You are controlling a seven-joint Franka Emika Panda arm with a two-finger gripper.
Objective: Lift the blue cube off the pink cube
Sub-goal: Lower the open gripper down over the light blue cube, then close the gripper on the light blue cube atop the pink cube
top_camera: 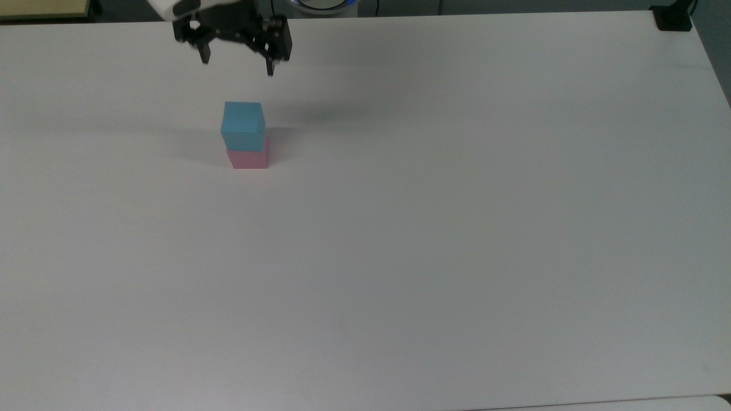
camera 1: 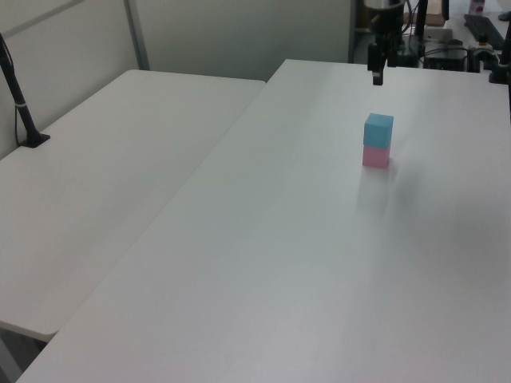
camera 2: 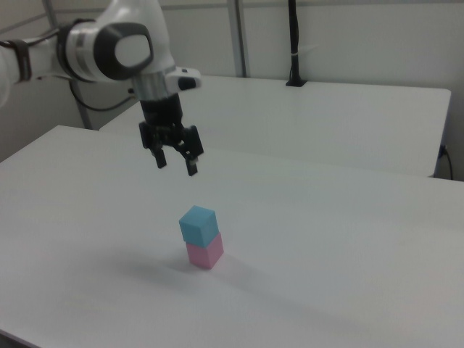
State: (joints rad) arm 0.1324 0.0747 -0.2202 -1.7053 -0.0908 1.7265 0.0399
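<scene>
Right view shows the gripper [camera 2: 176, 164] up in the air, fingers wide apart and pointing down, holding nothing. The blue cube [camera 2: 198, 224] sits on the pink cube [camera 2: 205, 253], below the gripper and a bit toward the right view's right, well apart.

The blue cube [top_camera: 243, 125] is seen stacked squarely on the pink cube [top_camera: 248, 159], the 2 forming a short upright column on the white table [top_camera: 457, 228]. Both are small, matte and plain-faced, and of about the same size. The blue cube is light sky-blue; the pink cube is pale pink and rests flat on the tabletop. In the top view the stack is placed toward the top view's upper left. In the right view the blue cube [camera 2: 198, 224] is seen turned slightly relative to the pink cube [camera 2: 205, 254] beneath it.
</scene>
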